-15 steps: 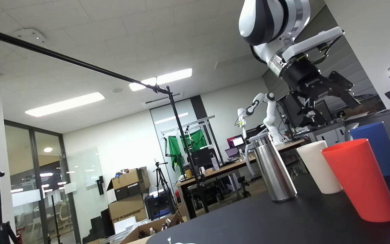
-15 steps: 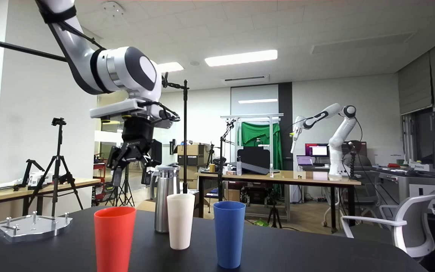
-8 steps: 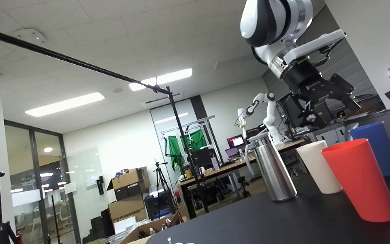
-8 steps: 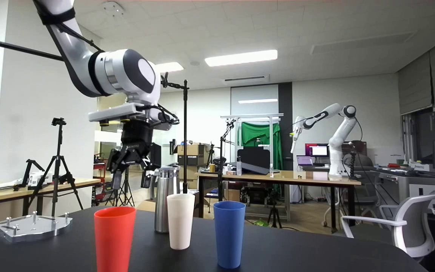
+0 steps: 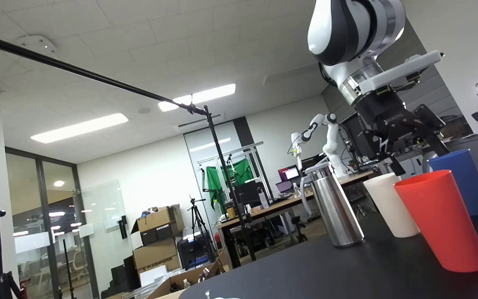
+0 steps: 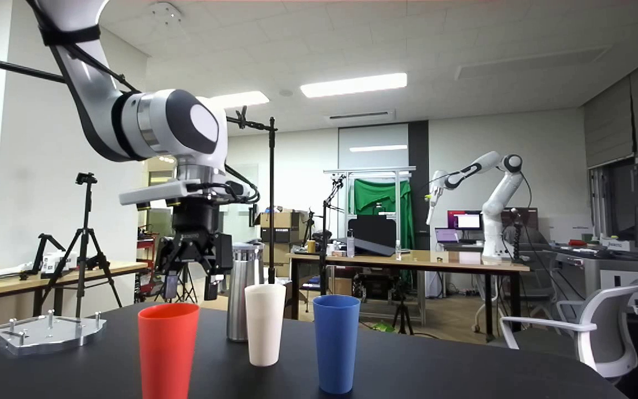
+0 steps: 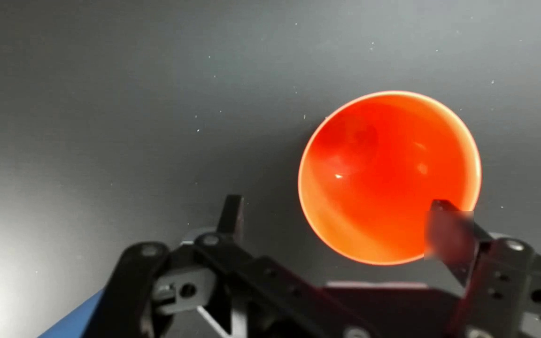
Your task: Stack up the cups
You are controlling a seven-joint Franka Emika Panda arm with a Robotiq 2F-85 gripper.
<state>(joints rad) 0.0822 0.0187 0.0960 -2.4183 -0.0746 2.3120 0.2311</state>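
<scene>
The red cup (image 5: pixel 442 220) stands upright with its mouth up, also in an exterior view (image 6: pixel 167 352) and the wrist view (image 7: pixel 385 173). The white cup (image 5: pixel 391 205) (image 6: pixel 265 327) and the dark blue cup (image 5: pixel 465 180) (image 6: pixel 336 343) stand upright and apart. My gripper (image 5: pixel 420 158) (image 6: pixel 191 291) is open and empty, above the cups' rim level. In the wrist view (image 7: pixel 337 204) one finger overlaps the red cup's lower right rim; the other lies left of the cup, over bare table. A blue sliver (image 7: pixel 71 321) shows lower left there; the white cup is out of that view.
A shiny steel flask (image 5: pixel 338 209) (image 6: pixel 244 299) stands close to the white cup. A metal plate with short posts (image 6: pixel 47 335) lies at the table's left side in an exterior view. The black tabletop (image 6: pixel 435 366) has a curved edge; a grey chair (image 6: pixel 610 327) stands beyond it.
My gripper has come down toward the cups and straightened to point more directly down, staying open. The cups and the flask have not moved.
</scene>
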